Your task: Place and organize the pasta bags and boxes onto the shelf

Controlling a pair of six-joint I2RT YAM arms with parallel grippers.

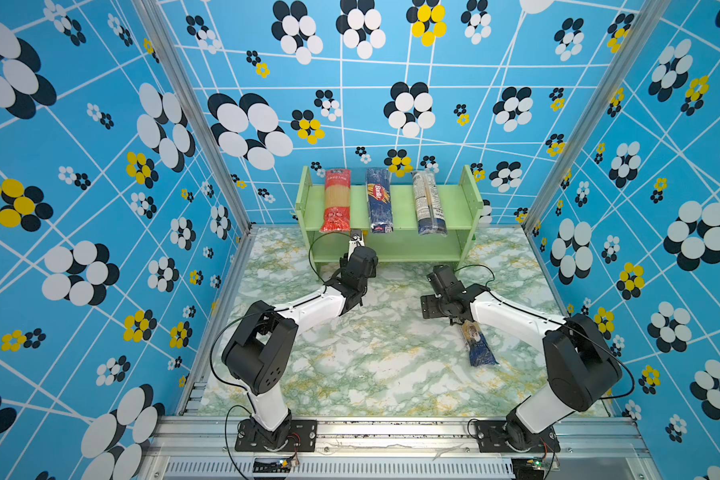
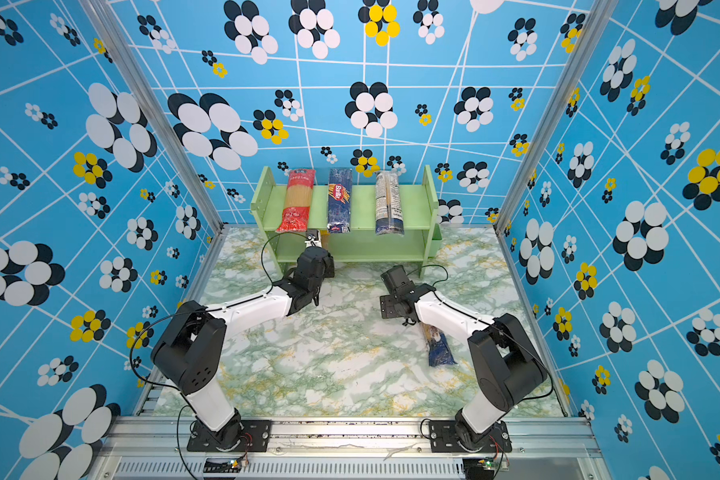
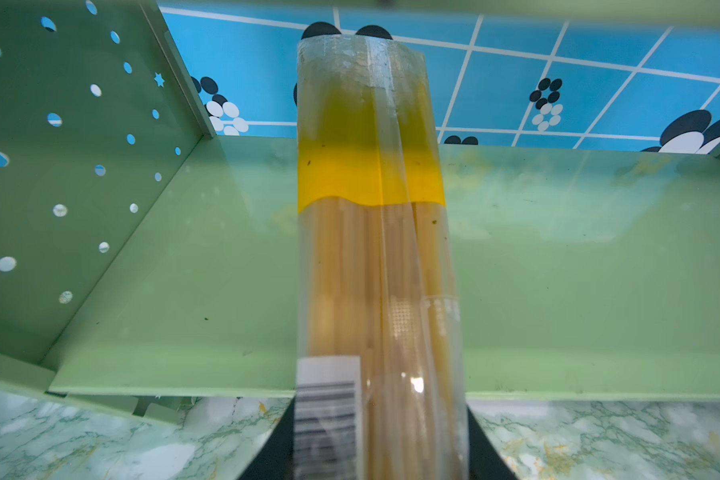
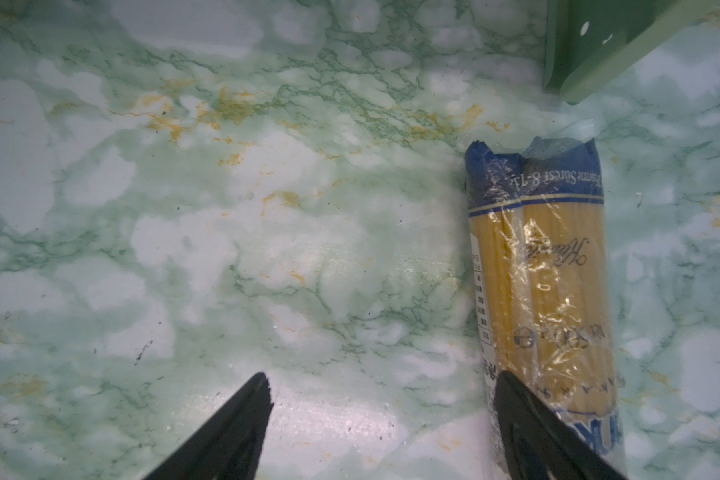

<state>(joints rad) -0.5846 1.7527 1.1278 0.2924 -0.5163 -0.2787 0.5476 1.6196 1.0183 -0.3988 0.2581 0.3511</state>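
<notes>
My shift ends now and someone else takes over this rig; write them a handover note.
The left gripper is shut on the yellow-topped clear bag, which is pushed end-first into the lower tier of the shelf and not yet released.
The right gripper is open over the table, beside the clear bag with blue end, holding nothing.
Done: red bag, dark blue Barilla pack and blue pack with white label lie side by side on the upper tier.
Left: release the yellow-topped bag, then shelve the one on the table.

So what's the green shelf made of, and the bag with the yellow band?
The shelf looks like smooth painted board, maybe metal: glossy, with reflections. The bag is thin clear plastic: spaghetti shows through and it glints.
</notes>
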